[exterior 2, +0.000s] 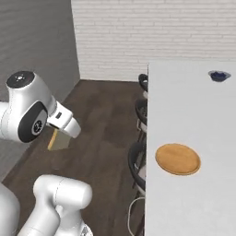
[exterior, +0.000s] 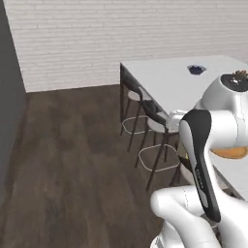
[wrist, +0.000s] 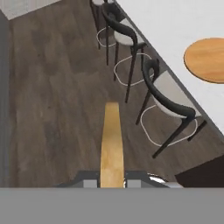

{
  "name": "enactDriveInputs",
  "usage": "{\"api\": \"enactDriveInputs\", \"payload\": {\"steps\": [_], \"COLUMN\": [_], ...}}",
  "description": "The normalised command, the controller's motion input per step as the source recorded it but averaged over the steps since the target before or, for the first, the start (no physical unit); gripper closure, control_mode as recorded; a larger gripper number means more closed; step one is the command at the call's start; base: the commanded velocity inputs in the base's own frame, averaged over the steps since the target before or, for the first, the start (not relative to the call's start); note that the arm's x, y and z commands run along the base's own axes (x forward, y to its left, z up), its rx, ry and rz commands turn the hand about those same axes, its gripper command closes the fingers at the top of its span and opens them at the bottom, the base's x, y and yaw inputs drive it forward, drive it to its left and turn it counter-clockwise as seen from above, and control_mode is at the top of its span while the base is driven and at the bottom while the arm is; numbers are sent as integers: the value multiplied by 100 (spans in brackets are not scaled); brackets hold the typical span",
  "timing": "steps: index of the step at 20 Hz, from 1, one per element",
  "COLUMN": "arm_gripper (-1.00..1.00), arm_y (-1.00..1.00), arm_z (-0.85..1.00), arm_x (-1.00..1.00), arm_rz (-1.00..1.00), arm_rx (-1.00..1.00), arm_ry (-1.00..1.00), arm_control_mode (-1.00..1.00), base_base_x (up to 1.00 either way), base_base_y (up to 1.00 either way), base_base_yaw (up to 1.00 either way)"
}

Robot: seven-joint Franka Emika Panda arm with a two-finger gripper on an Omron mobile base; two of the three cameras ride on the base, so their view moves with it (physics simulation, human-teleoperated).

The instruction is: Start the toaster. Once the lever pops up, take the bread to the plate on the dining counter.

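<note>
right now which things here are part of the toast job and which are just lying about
Job:
- bread, gripped edge-on in the shut gripper, over the floor
- plate, bare
- dining counter

Lying about:
- small dark blue bowl at the counter's far end
- stools along the counter's edge

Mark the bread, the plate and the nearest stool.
bread (wrist: 111, 140), hand view, middle of its edge-on face.
plate (exterior 2: 178, 159), right base view, centre of the disc.
stool (wrist: 173, 94), hand view, its light seat.

Rendered scene, even diffuse light, moderate brightness. No glare. Faint soft shadows under stools. Dining counter top near-white, low detail. All views slightly soft, coarse resolution; no edge distortion.
</note>
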Motion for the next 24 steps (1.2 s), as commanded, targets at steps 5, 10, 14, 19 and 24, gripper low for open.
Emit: {"api": "enactDriveInputs", "payload": {"steps": [5,10,14,19,24], "arm_gripper": [100,100,100,100,100], "arm_y": [0,0,0,0,0], "arm_z": [0,0,0,0,0], "arm_x": [0,0,0,0,0], "arm_rz": [0,0,0,0,0], "arm_rx": [0,0,0,0,0], "arm_ry": [0,0,0,0,0], "arm_control_mode": [100,100,100,100,100], "base_base_x": [51,31,29,15,0], "base_base_y": [32,38,43,56,73], "base_base_yaw": [-71,-76,-77,-73,-66]}}
